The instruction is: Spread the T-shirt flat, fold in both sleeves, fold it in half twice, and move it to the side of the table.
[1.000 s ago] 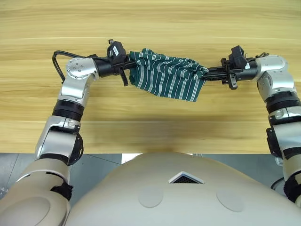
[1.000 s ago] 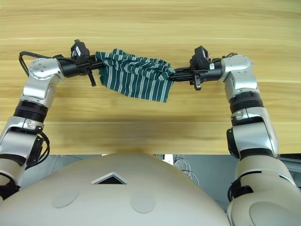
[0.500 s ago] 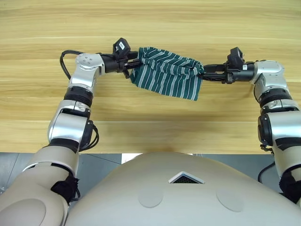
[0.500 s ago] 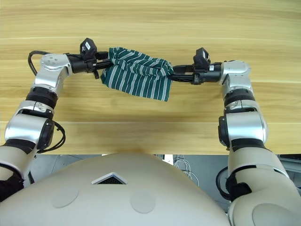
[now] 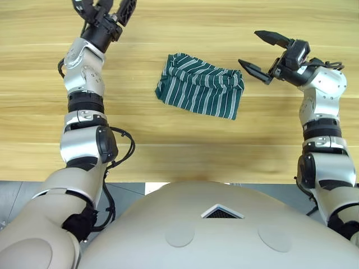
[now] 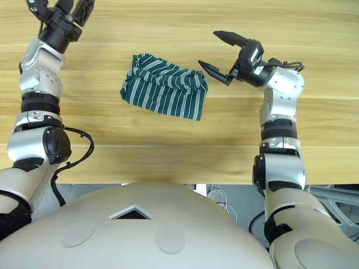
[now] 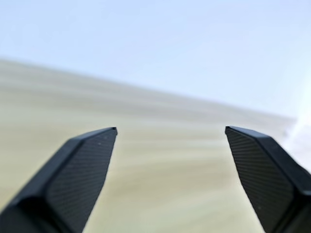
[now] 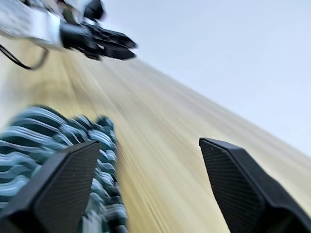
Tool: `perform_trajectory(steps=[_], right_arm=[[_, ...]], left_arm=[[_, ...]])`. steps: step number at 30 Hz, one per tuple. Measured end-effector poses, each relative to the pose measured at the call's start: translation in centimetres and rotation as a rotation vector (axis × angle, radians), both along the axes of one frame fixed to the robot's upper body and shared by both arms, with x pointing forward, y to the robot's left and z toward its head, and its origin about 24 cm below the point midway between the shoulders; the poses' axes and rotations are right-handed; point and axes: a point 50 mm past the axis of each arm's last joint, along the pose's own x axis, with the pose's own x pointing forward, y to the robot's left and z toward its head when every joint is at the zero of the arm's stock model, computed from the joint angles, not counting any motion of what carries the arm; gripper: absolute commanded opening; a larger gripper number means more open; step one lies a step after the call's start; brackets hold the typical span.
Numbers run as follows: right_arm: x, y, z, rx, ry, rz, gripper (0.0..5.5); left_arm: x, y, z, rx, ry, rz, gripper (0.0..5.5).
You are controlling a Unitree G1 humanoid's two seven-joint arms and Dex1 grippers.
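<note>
- Released since the earlier frames, the folded green, white-striped fabric T-shirt (image 5: pixel 200 86) lies rumpled mid-way across the pale wooden table (image 5: pixel 168 145).
- Handling, judged: light, limp; pinch all layers at one edge.
- Right gripper (image 5: pixel 248 47): spread wide, empty, near the bundle.
- Left gripper (image 5: pixel 104 4): spread, empty, well beyond.

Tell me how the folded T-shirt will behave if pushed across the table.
The T-shirt looks soft and rumpled, so it will probably bunch rather than slide whole. Its loose layers may shift apart. The smooth wooden table should offer little drag.
</note>
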Motion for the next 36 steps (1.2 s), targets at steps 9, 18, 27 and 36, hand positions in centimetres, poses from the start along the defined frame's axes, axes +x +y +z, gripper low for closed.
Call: perform_trajectory(steps=[9,18,27,36], right_arm=[[-7.1,6.7,-2.2,-0.127,0.255,0.39,3.78],[-3.6,8.5,-5.9,-0.366,0.413,0.133,3.78],[0.6,8.6,-5.0,-0.245,0.516,0.015,3.78],[2.2,8.2,-3.6,-0.129,0.578,-0.003,3.78]], left_arm=[[-12.4,-4.3,-4.7,0.404,-0.154,0.281,4.32],[-13.4,-5.4,-4.0,0.445,-0.181,0.343,4.32],[-13.8,-7.5,-4.5,0.434,-0.175,0.283,4.32],[-14.0,-9.6,-6.6,0.445,-0.092,0.175,4.32]])
